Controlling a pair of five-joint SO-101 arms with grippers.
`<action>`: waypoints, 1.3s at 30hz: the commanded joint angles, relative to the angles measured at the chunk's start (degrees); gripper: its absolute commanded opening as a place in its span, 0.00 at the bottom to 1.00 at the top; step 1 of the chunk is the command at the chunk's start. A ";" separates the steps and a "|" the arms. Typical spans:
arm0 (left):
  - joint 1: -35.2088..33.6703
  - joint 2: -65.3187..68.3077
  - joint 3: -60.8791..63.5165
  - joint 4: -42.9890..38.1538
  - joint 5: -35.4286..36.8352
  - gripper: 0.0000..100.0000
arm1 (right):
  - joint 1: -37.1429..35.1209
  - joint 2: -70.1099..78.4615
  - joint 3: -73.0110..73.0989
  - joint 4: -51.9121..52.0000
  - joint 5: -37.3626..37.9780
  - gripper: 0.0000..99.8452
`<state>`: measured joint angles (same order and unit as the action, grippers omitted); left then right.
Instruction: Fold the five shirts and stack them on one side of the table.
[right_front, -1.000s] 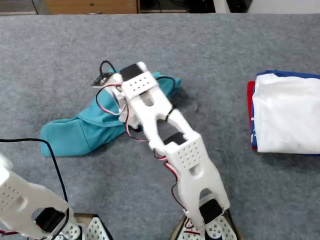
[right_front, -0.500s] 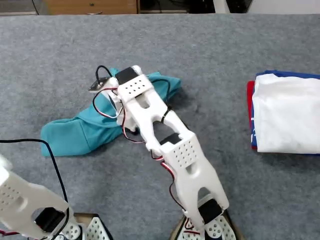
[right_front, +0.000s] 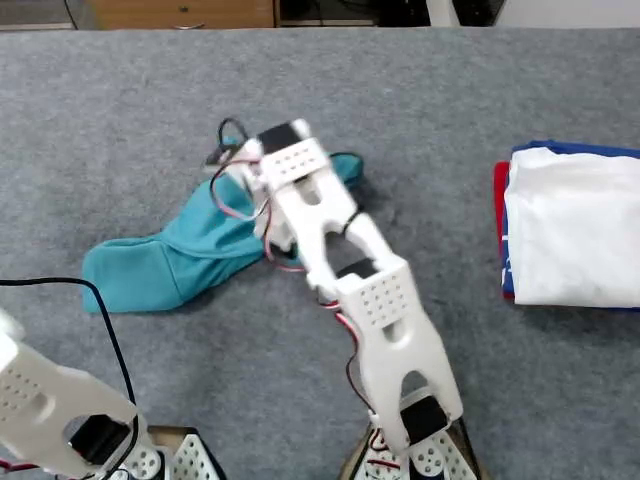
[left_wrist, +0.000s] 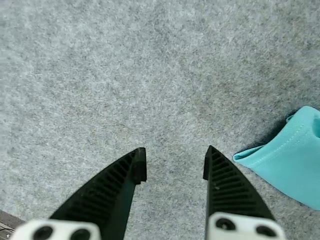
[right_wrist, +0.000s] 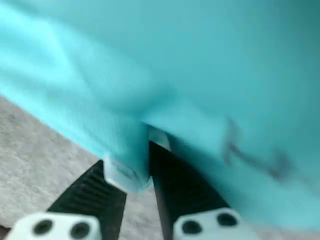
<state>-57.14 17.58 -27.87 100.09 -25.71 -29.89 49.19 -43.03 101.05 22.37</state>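
The right gripper (right_wrist: 145, 150) was clamped on a fold of the teal shirt (right_front: 170, 255). The fabric was pinched between its fingers (right_wrist: 100, 195) and draped beyond their tips. The left gripper (left_wrist: 175, 160) stood with its fingers moderately apart, holding nothing. Bare grey felt-like table covering (right_front: 450, 110) lay between and ahead of the tips. A corner of the teal shirt lay off one finger's outer side, not touching it. Well apart from both grippers, a stack of folded shirts (right_front: 575, 230), white on top over blue and red, rested on the covering on the right arm's side. Wooden furniture (right_front: 180, 12) stood beyond the table's far edge.
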 joint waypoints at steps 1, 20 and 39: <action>-0.09 -3.56 -5.36 0.62 -0.09 0.20 | 5.14 -12.70 0.31 1.41 3.87 0.00; 15.47 -9.89 -12.04 0.70 -0.09 0.20 | 21.67 -66.86 37.05 1.14 17.67 0.00; 47.30 -18.59 28.75 -0.88 -13.54 0.20 | 27.21 -67.03 42.68 1.14 17.23 0.00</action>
<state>-14.15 -3.25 0.70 100.09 -38.90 -3.87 -15.34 -1.45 101.32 39.52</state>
